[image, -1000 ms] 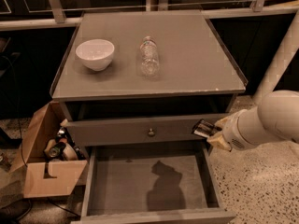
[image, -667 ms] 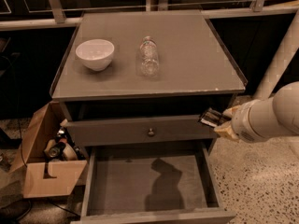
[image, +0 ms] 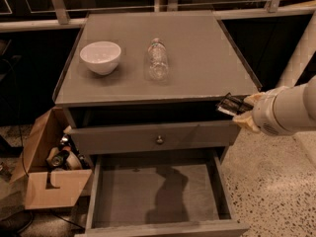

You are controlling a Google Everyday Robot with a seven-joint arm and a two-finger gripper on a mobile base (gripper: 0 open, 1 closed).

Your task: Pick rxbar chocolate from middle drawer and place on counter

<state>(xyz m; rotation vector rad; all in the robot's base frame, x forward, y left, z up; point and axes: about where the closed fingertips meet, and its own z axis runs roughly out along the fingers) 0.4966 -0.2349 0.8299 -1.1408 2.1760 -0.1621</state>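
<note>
My gripper point(image: 238, 110) is at the right front corner of the cabinet, just below the counter's edge. It is shut on the rxbar chocolate point(image: 229, 104), a small black-wrapped bar with white print that sticks out to the left of the pale fingers point(image: 251, 99). The middle drawer point(image: 157, 191) is pulled out below, and its grey floor is bare apart from a shadow. The counter point(image: 197, 58) is the flat grey top above and to the left of the gripper.
A white bowl point(image: 100, 57) and a clear plastic bottle point(image: 158, 59) lying on its side are on the counter. A closed drawer front with a round knob point(image: 159, 140) is above the open drawer. An open cardboard box point(image: 47, 174) of clutter stands on the floor at the left.
My gripper has risen and shifted slightly right with the bar, from drawer-front height to just under the counter's edge.
</note>
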